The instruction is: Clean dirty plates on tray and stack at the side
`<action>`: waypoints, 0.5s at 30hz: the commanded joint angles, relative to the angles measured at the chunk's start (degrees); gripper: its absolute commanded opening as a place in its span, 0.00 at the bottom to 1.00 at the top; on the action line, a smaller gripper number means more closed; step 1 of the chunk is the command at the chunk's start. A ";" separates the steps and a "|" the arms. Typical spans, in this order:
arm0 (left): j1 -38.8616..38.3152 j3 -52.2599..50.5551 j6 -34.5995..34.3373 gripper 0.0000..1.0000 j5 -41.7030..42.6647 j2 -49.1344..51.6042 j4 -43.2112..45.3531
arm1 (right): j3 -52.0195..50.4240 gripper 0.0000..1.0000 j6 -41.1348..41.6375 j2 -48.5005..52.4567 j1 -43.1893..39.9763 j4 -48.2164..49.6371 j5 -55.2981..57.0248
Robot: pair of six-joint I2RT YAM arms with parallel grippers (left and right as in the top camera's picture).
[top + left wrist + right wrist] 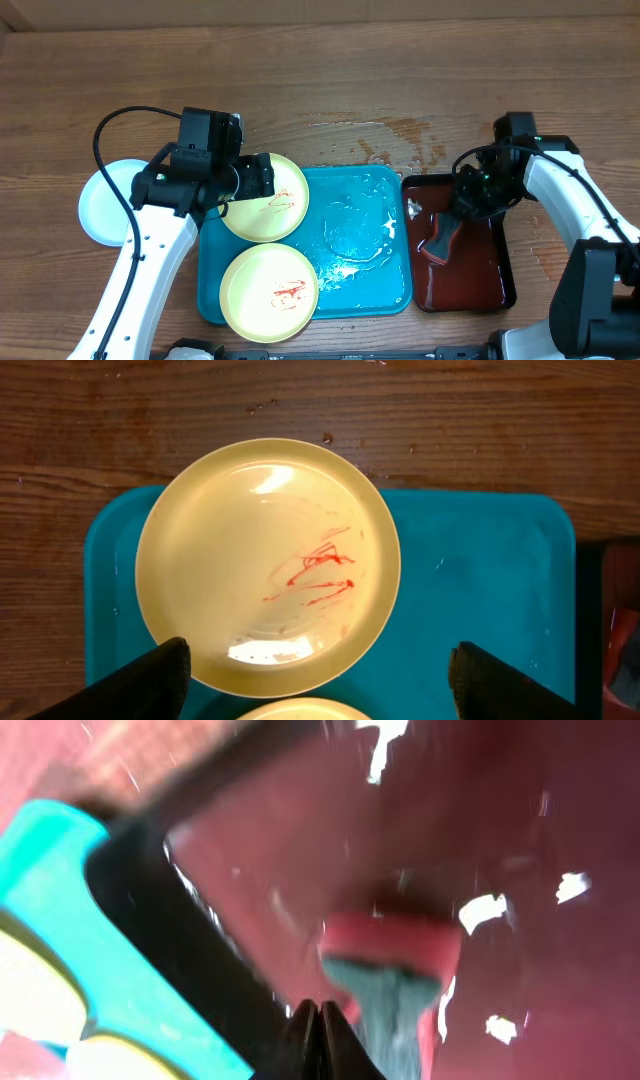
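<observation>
The turquoise tray (355, 290) holds two pale yellow plates with red smears, one at the back left (268, 205) and one at the front left (268, 292). A white-light blue plate (105, 205) lies on the table left of the tray. My left gripper (262, 178) hovers open over the back plate (268, 565), its fingers (140, 685) spread either side of the plate's near rim. My right gripper (462, 205) is over the dark red tray (500, 260). Its fingertips (320, 1035) are pressed together with nothing between them, just beside a red sponge (390, 945).
The red sponge (440, 240) lies in the dark red tray, right of the turquoise tray (500, 580). Water is pooled on the turquoise tray's right half and on the table (400, 135) behind it. The front plate's rim (300, 710) shows below the left gripper.
</observation>
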 commanded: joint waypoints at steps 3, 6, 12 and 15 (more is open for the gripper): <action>-0.13 0.70 0.87 0.83 -0.76 -0.44 0.15 | 0.13 0.04 0.26 0.44 2.01 3.08 4.50; -0.13 0.70 0.87 0.83 -0.76 -0.44 0.15 | 0.13 0.04 1.31 2.95 3.02 3.82 6.80; -0.13 0.70 0.87 0.83 -0.76 -0.44 0.17 | 0.13 0.04 2.91 6.86 3.76 6.34 8.17; -0.13 0.70 0.87 0.83 -0.76 -0.44 0.17 | 0.24 0.04 3.04 6.86 3.69 8.46 8.17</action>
